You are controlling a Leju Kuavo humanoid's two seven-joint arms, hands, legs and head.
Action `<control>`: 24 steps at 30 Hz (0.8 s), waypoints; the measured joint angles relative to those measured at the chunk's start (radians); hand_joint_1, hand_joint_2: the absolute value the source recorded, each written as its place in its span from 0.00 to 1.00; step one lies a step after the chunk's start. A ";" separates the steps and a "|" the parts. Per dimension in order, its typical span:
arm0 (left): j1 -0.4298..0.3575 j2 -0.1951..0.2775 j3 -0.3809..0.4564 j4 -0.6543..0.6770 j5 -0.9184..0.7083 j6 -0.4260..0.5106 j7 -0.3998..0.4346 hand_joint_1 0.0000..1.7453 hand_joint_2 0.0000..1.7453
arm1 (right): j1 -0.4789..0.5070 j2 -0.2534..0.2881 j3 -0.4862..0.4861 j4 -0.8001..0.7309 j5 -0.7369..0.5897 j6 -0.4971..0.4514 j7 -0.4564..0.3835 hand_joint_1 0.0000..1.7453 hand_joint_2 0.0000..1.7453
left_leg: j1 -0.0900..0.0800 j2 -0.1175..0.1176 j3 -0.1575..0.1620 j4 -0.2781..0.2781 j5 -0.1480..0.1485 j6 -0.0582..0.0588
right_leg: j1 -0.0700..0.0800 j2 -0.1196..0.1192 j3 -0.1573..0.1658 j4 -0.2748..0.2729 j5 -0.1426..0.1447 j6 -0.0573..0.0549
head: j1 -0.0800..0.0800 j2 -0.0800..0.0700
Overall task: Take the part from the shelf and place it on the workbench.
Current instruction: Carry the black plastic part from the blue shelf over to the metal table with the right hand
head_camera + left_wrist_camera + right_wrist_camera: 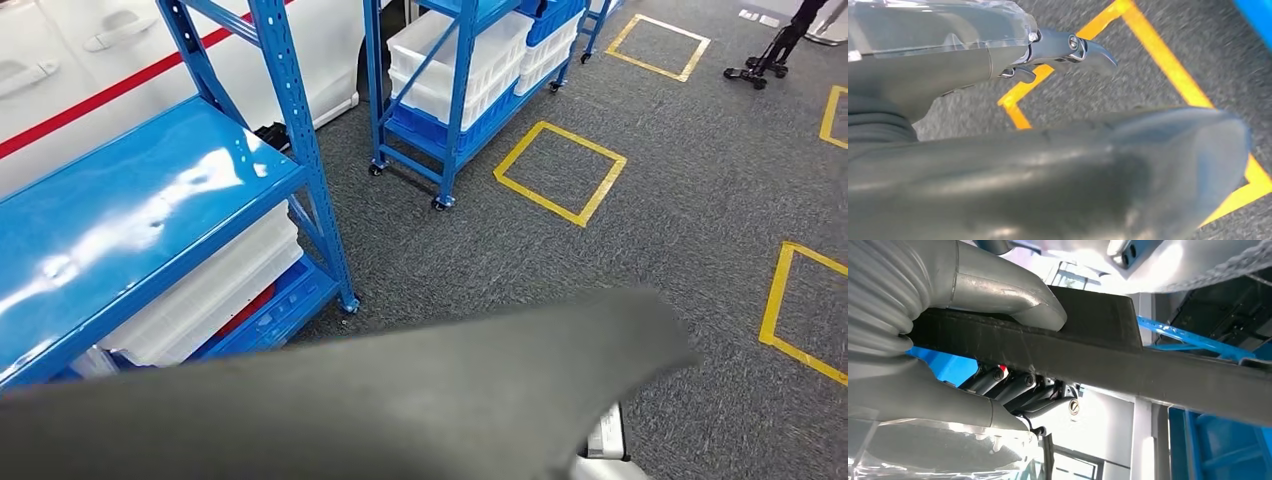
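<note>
The long dark part point(1108, 355) is being gripped by the right hand point(998, 340) near one end; apparently stiff and light. The left hand is open and empty.

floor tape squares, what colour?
Yellow floor tape squares on grey carpet; head view shows them best.

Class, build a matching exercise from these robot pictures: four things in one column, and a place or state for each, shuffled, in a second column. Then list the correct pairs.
Things
1. dark grey part
2. white bins
3. yellow tape squares
4. white car

Places or states
A. marked on the grey carpet
B. gripped in the right hand
C. behind the blue shelf, with a red stripe
D. stacked under the shelf's top board

Pairs: 1-B, 2-D, 3-A, 4-C
</note>
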 joint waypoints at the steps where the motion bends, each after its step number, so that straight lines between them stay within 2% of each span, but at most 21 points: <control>1: 0.002 0.004 0.002 0.000 0.000 -0.001 -0.004 0.00 0.00 | 0.002 0.000 0.000 -0.005 0.002 -0.002 -0.002 0.92 1.00 | -0.003 0.010 0.000 0.000 0.000 0.004 | 0.000 -0.023 -0.028 0.059 -0.032 0.003 | 0.001 0.000; 3: 0.004 0.011 0.003 0.000 0.000 -0.006 -0.008 0.00 0.00 | 0.010 -0.001 -0.001 -0.016 0.005 -0.009 -0.001 0.92 1.00 | -0.009 0.032 -0.001 0.000 -0.002 0.009 | -0.003 -0.038 -0.089 0.185 -0.083 0.005 | 0.001 0.000; 4: 0.004 0.015 0.004 0.000 -0.001 -0.011 -0.008 0.00 0.00 | 0.015 -0.001 -0.002 -0.021 0.006 -0.014 0.001 0.92 1.00 | -0.011 0.042 -0.001 0.000 -0.003 0.010 | -0.003 -0.040 -0.103 0.213 -0.086 0.005 | 0.001 0.000; 5: 0.003 0.019 0.004 0.000 -0.003 -0.015 -0.005 0.00 0.00 | 0.020 -0.001 -0.005 -0.027 0.007 -0.017 0.004 0.92 1.00 | -0.013 0.052 -0.001 0.000 -0.004 0.010 | -0.003 -0.042 -0.095 0.200 -0.069 0.002 | 0.001 0.000; 6: 0.001 0.023 0.004 0.000 -0.006 -0.019 0.000 0.00 0.00 | 0.023 -0.002 -0.008 -0.032 0.010 -0.020 0.006 0.92 1.00 | -0.015 0.061 0.001 0.000 -0.005 0.010 | -0.002 -0.046 -0.067 0.148 -0.039 -0.002 | 0.001 0.000; 7: 0.000 0.026 0.004 0.000 -0.009 -0.021 0.006 0.00 0.00 | 0.025 -0.002 -0.012 -0.036 0.013 -0.022 0.008 0.92 1.00 | -0.016 0.069 0.003 0.000 -0.006 0.010 | 0.003 -0.061 -0.027 0.075 -0.008 -0.010 | 0.001 0.000; 8: -0.002 0.028 0.004 0.000 -0.012 -0.021 0.013 0.00 0.00 | 0.024 -0.002 -0.015 -0.040 0.017 -0.025 0.008 0.92 1.00 | -0.019 0.077 0.005 0.000 -0.008 0.008 | 0.009 -0.080 0.010 0.005 0.014 -0.018 | 0.001 0.000; 9: -0.003 0.031 0.003 0.000 -0.015 -0.021 0.020 0.00 0.00 | 0.023 -0.001 -0.017 -0.042 0.021 -0.028 0.008 0.92 1.00 | -0.021 0.085 0.006 0.000 -0.010 0.005 | 0.016 -0.093 0.034 -0.042 0.026 -0.026 | 0.001 0.000; 10: -0.003 0.033 0.003 0.000 -0.018 -0.022 0.027 0.00 0.00 | 0.022 0.000 -0.019 -0.043 0.023 -0.031 0.008 0.92 1.00 | -0.022 0.093 0.007 -0.001 -0.011 0.001 | 0.022 -0.101 0.044 -0.066 0.028 -0.032 | 0.000 0.000; 12: -0.006 0.036 0.002 0.000 -0.025 -0.027 0.040 0.00 0.00 | 0.021 0.002 -0.021 -0.044 0.029 -0.035 0.010 0.92 1.00 | -0.022 0.111 0.012 -0.005 -0.013 -0.009 | 0.025 -0.084 0.044 -0.076 0.030 -0.041 | 0.000 0.000; 13: -0.008 0.037 0.001 0.000 -0.028 -0.032 0.046 0.00 0.00 | 0.021 0.003 -0.022 -0.044 0.033 -0.039 0.011 0.92 1.00 | -0.021 0.109 0.015 -0.004 -0.017 -0.014 | 0.023 -0.074 0.049 -0.084 0.035 -0.045 | 0.000 0.000; 14: -0.009 0.039 -0.001 0.000 -0.030 -0.037 0.052 0.00 0.00 | 0.021 0.004 -0.023 -0.044 0.037 -0.043 0.012 0.92 1.00 | -0.019 0.097 0.013 0.008 -0.028 -0.018 | 0.019 -0.066 0.054 -0.093 0.039 -0.050 | 0.000 0.000; 15: -0.009 0.041 -0.003 0.000 -0.033 -0.044 0.059 0.00 0.00 | 0.020 0.007 -0.023 -0.044 0.042 -0.049 0.015 0.92 1.00 | -0.018 0.076 0.000 0.043 -0.051 -0.023 | 0.016 -0.057 0.059 -0.101 0.044 -0.054 | 0.000 0.000; 17: -0.007 0.045 -0.006 0.000 -0.036 -0.054 0.075 0.00 0.00 | 0.020 0.013 -0.023 -0.044 0.051 -0.062 0.025 0.92 1.00 | -0.014 0.033 -0.056 0.163 -0.113 -0.028 | 0.012 -0.040 0.061 -0.105 0.047 -0.058 | -0.001 0.000; 18: -0.006 0.046 -0.007 0.001 -0.036 -0.057 0.084 0.00 0.00 | 0.021 0.015 -0.023 -0.044 0.055 -0.066 0.032 0.92 1.00 | -0.012 0.023 -0.087 0.226 -0.135 -0.032 | 0.012 -0.029 0.060 -0.104 0.047 -0.059 | -0.001 0.000; 19: -0.004 0.046 -0.008 0.001 -0.035 -0.057 0.091 0.00 0.00 | 0.022 0.015 -0.023 -0.044 0.057 -0.069 0.038 0.92 1.00 | -0.010 0.020 -0.106 0.260 -0.140 -0.035 | 0.012 -0.018 0.060 -0.102 0.047 -0.059 | -0.001 0.000; 20: -0.002 0.047 -0.008 0.001 -0.033 -0.056 0.096 0.00 0.00 | 0.023 0.015 -0.023 -0.044 0.057 -0.070 0.042 0.92 1.00 | -0.007 0.018 -0.110 0.261 -0.125 -0.037 | 0.011 -0.005 0.060 -0.099 0.046 -0.058 | -0.001 0.000; 21: -0.001 0.048 -0.008 0.002 -0.030 -0.054 0.099 0.00 0.00 | 0.024 0.015 -0.023 -0.045 0.056 -0.070 0.045 0.92 1.00 | -0.004 0.016 -0.093 0.218 -0.091 -0.040 | 0.009 0.008 0.060 -0.095 0.044 -0.055 | -0.001 0.000; 22: 0.000 0.049 -0.008 0.002 -0.027 -0.052 0.100 0.00 0.00 | 0.024 0.015 -0.023 -0.046 0.056 -0.070 0.045 0.92 1.00 | 0.000 0.004 -0.065 0.151 -0.052 -0.043 | 0.007 0.020 0.059 -0.089 0.041 -0.051 | -0.001 0.000; 24: 0.001 0.050 -0.008 0.003 -0.021 -0.044 0.102 0.00 0.00 | 0.024 0.015 -0.023 -0.050 0.051 -0.070 0.043 0.92 1.00 | 0.006 -0.033 -0.016 0.039 -0.009 -0.045 | 0.005 0.041 0.051 -0.073 0.034 -0.039 | -0.001 0.000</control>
